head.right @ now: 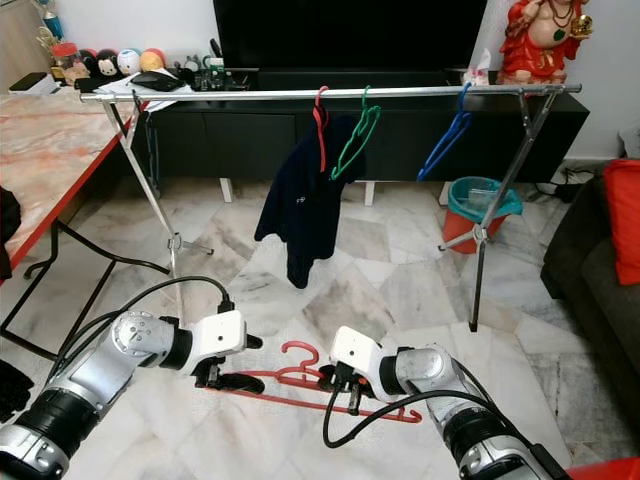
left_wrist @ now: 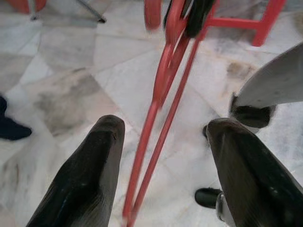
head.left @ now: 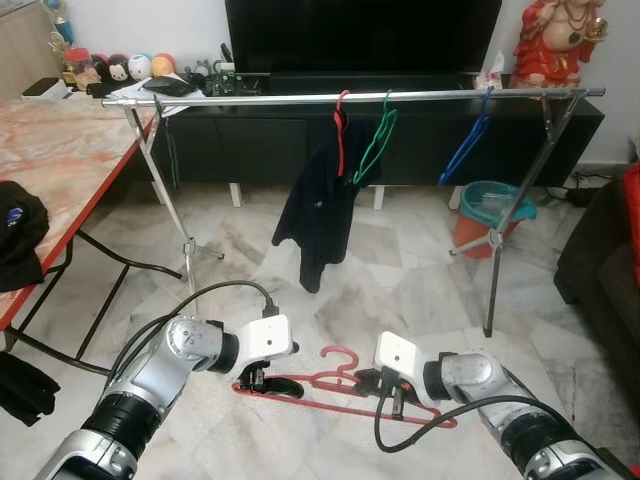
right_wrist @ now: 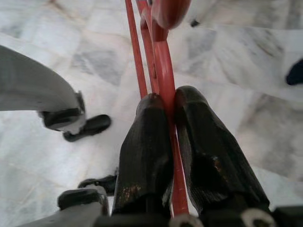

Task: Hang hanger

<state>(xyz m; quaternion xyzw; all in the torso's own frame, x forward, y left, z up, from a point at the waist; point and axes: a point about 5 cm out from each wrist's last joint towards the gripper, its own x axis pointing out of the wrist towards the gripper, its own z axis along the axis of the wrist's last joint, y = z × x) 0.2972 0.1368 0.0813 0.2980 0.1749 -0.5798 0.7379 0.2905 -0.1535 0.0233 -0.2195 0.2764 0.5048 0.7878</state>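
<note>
I have the red hanger (head.left: 345,392) held low in front of me, above the marble floor (head.left: 400,275), lying roughly level with its hook (head.left: 340,353) pointing up and away toward the rail. My right gripper (right_wrist: 166,113) is pinching it: in the right wrist view the two black fingers (right_wrist: 144,151) are pressed together on the red plastic near the neck. My left gripper (left_wrist: 163,142) is at the hanger's other end, and in its wrist view the fingers (left_wrist: 90,165) stand spread on either side of the two thin red bars, which run down the gap between them without touching either pad as far as I can tell. Beyond my arms stands the clothes rack (head.left: 360,96), a long silver bar on crossed legs. On it hang a dark garment (head.left: 318,205) on a red hanger, just beside it a bare green hanger (head.left: 376,140), and further toward my right a bare blue hanger (head.left: 466,140). Behind the rack is a low black cabinet (head.left: 250,140) with a large dark screen (head.left: 360,35) above it and a red figurine (head.left: 558,42) at its right end. A teal and red bin (head.left: 490,215) sits on the floor by the rack's right leg. On my left is a marble-topped table (head.left: 60,150) with a red edge.
</note>
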